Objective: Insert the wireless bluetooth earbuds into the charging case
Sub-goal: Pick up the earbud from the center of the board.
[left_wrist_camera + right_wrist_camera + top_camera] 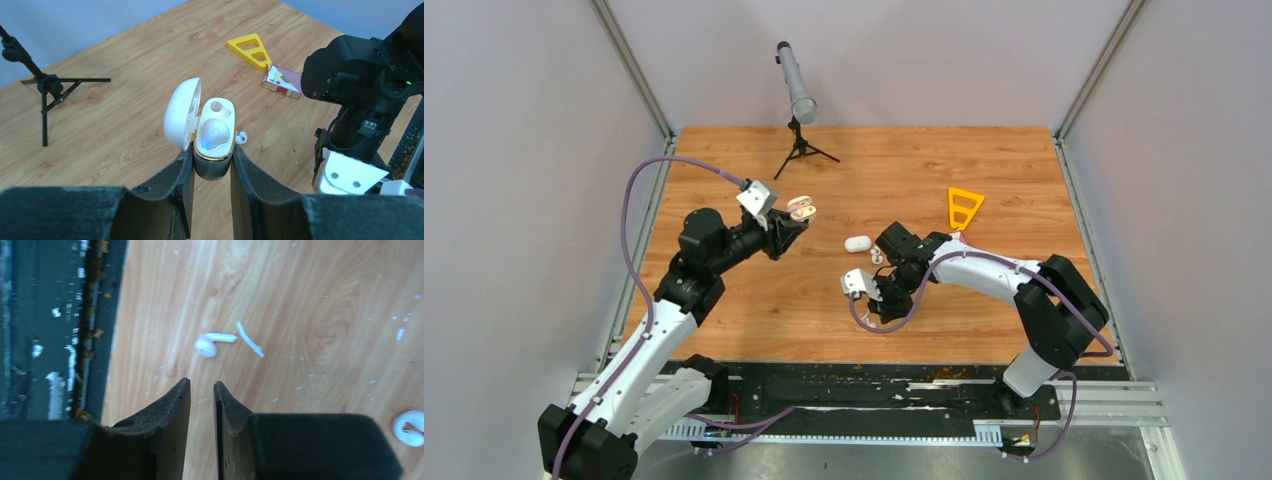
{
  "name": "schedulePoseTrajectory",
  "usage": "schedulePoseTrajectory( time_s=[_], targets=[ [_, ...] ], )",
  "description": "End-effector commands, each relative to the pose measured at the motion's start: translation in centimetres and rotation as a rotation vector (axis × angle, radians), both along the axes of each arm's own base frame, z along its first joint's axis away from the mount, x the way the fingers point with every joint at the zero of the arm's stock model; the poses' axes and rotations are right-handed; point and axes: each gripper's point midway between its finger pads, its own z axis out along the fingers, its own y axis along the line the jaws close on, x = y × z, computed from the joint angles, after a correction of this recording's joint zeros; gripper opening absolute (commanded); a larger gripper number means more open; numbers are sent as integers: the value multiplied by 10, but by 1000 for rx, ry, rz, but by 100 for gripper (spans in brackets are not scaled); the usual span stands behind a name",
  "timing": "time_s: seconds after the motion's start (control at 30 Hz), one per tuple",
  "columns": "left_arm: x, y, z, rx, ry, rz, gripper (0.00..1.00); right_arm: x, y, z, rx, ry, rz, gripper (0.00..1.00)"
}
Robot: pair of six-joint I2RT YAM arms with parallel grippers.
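My left gripper point(212, 167) is shut on the base of an open white charging case point(214, 152), held above the table; it also shows in the top view point(801, 208). Its lid point(181, 112) is swung open to the left. One white earbud point(216, 134) sits in the case with a blue light on, and the socket beside it point(220, 107) is empty. My right gripper point(202, 385) is slightly open and empty, low over the table. A loose white earbud point(212, 341) lies on the wood just ahead of its fingertips.
A second, closed white case point(857, 243) lies mid-table beside a small white piece point(876, 256). A white sliver point(249, 339) and a curled white piece point(410, 427) lie near the earbud. A yellow triangle point(964, 207), a card box point(283, 81) and a tripod point(800, 145) stand farther back.
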Motion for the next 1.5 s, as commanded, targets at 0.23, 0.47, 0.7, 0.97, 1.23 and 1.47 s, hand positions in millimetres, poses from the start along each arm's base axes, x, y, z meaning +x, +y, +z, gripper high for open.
schedulePoseTrajectory(
  time_s=[0.23, 0.47, 0.7, 0.97, 1.23, 1.47],
  targets=[
    [-1, 3, 32, -28, -101, 6, 1, 54, 35, -13, 33, -218, 28, 26],
    [-1, 4, 33, -32, -104, 10, 1, 32, 34, -33, -17, -188, 207, 34],
    [-1, 6, 31, -31, -102, 15, 1, -1, 17, -38, -56, -108, 323, 43],
    [0, 5, 33, -43, -106, 12, 1, -14, 29, -27, -19, -57, 354, 50],
    [-2, 5, 33, -38, -108, 11, 1, -28, 32, -30, -8, 20, 358, 46],
    [-2, 6, 32, -41, -105, 12, 1, -28, 39, -32, -4, 43, 292, 39]
  ],
)
